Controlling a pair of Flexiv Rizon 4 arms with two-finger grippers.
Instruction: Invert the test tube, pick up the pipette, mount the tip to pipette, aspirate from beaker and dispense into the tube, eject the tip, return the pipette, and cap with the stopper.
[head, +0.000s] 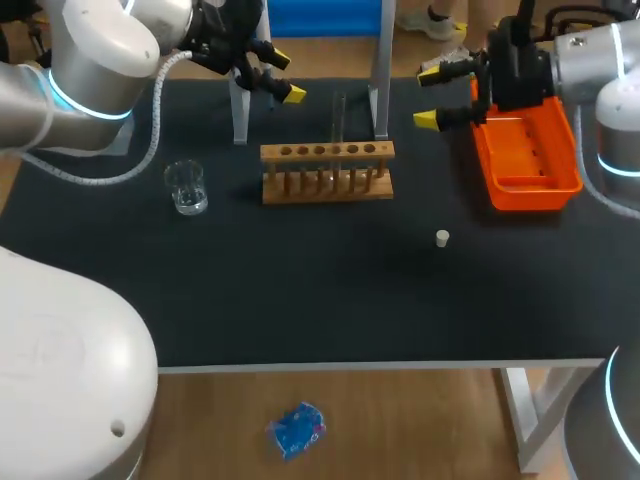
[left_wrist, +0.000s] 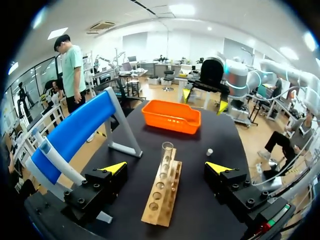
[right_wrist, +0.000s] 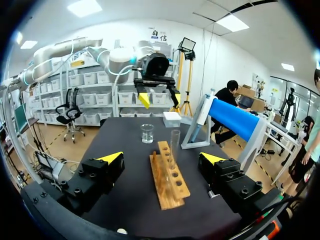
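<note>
While hovering above the table's far edge, grips nothing with left gripper (head: 285, 76) or right gripper (head: 428, 96), jaws of both released, test tube (head: 339, 115) upright in rack (head: 327, 172) near that edge, stopper (head: 442, 238) toward right edge.

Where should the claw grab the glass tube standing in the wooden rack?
I'd grip the test tube on its bare upper part, coming level from the side. It stands upright and its lower end sits in the wooden rack, so only the top is free.
</note>
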